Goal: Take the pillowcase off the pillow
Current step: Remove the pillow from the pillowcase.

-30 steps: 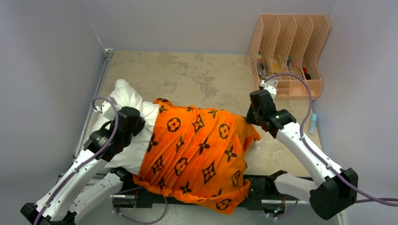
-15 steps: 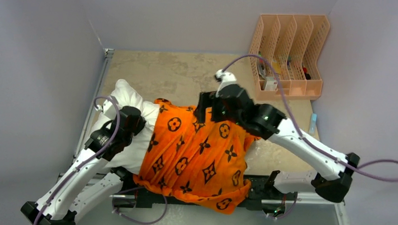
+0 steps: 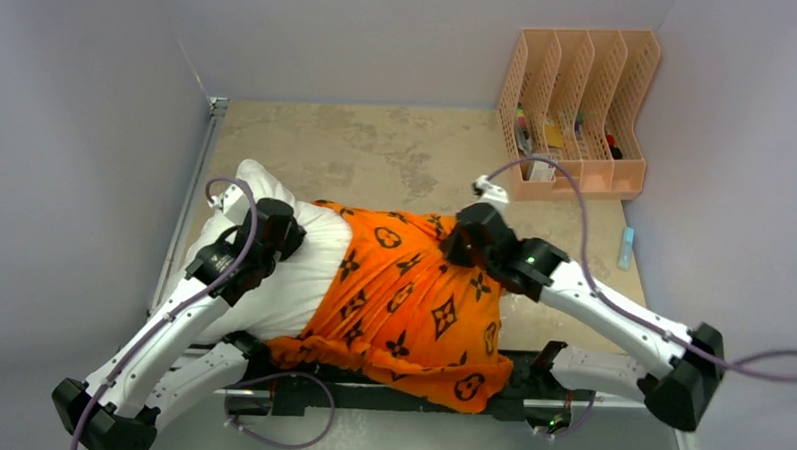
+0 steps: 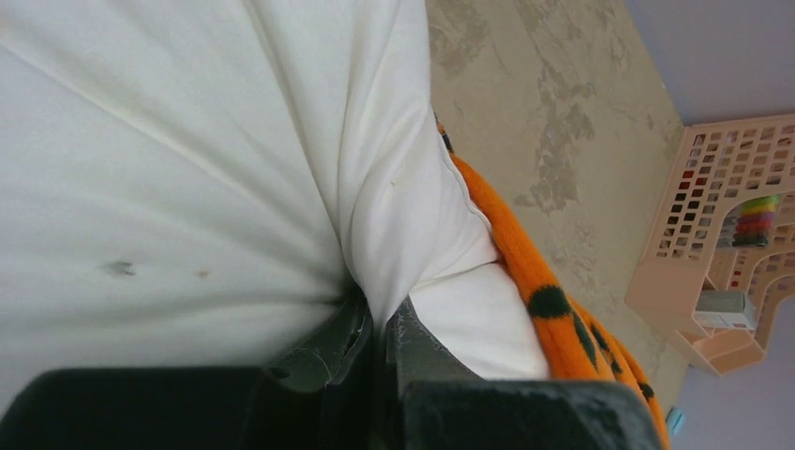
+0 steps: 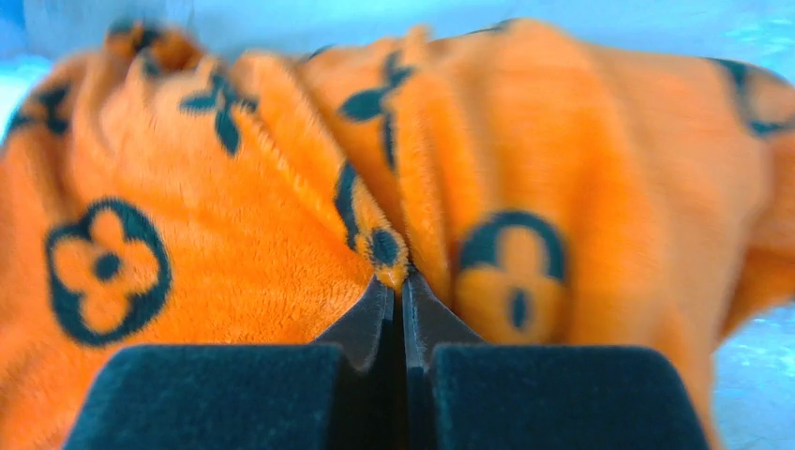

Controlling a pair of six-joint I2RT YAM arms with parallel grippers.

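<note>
The white pillow (image 3: pixel 308 272) lies across the near half of the table, its left end bare. The orange pillowcase (image 3: pixel 422 306) with black motifs covers its right part and hangs over the front edge. My left gripper (image 3: pixel 286 236) is shut on a pinched fold of the pillow (image 4: pixel 187 141), with the pillowcase edge (image 4: pixel 548 300) just to the right of it. My right gripper (image 3: pixel 459 249) sits on the pillowcase's far upper edge. In the right wrist view this gripper (image 5: pixel 403 281) is shut on a ridge of the pillowcase (image 5: pixel 234 187).
A peach file rack (image 3: pixel 579 111) with small items stands at the back right corner. A small light-blue object (image 3: pixel 626 248) lies by the right wall. Bare beige tabletop (image 3: pixel 377 154) stretches behind the pillow. Grey walls close in left, right and back.
My right gripper swung left over the pillowcase, closed on a fold and drew it right. The pillowcase slid right, baring more white pillow. The left arm shifted slightly up and right.
</note>
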